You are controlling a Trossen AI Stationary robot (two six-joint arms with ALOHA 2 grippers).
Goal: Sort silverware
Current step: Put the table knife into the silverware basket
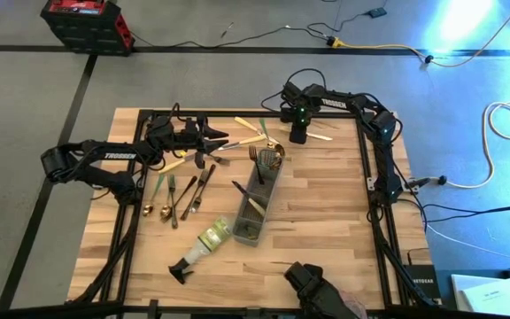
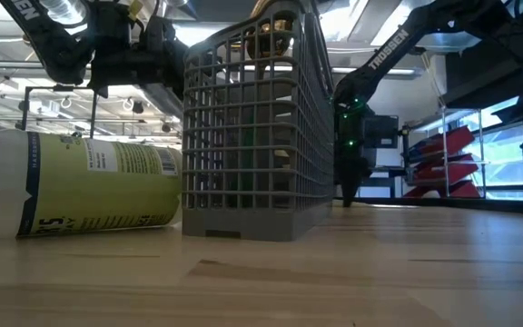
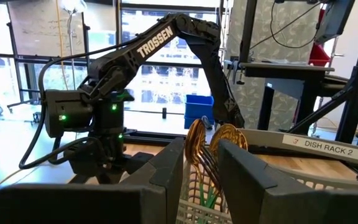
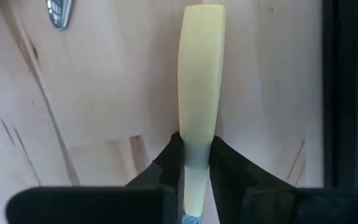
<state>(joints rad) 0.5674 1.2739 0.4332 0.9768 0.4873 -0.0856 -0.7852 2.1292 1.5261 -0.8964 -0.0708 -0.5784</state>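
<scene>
Down at the far edge of the wooden table with the right gripper, and pinching! Both fingers squeezed onto a cream-handled utensil, clamped close to its metal end. Lying flat on the wood, with the cream handle sticking out past the fingertips. Fork, spoon or knife? Cannot tell from here.

Over to the left gripper now. Raised above the wood on the left side of the table, near the far end of the grey mesh caddy and pointing toward it. Fingers parted by a narrow gap, with nothing seen between them.

Beyond that gap, gold spoons standing bowls-up in the caddy's far end. Right beside them, a dark fork, tines up.

Plenty of loose silverware lying flat to the left of the caddy: forks and spoons side by side, one of them green-handled. Between the two grippers, more cream-handled pieces, flat on the wood.

And down by the caddy's near end, a spray bottle on its side, just beside the mesh, black nozzle pointing toward the near left.
</scene>
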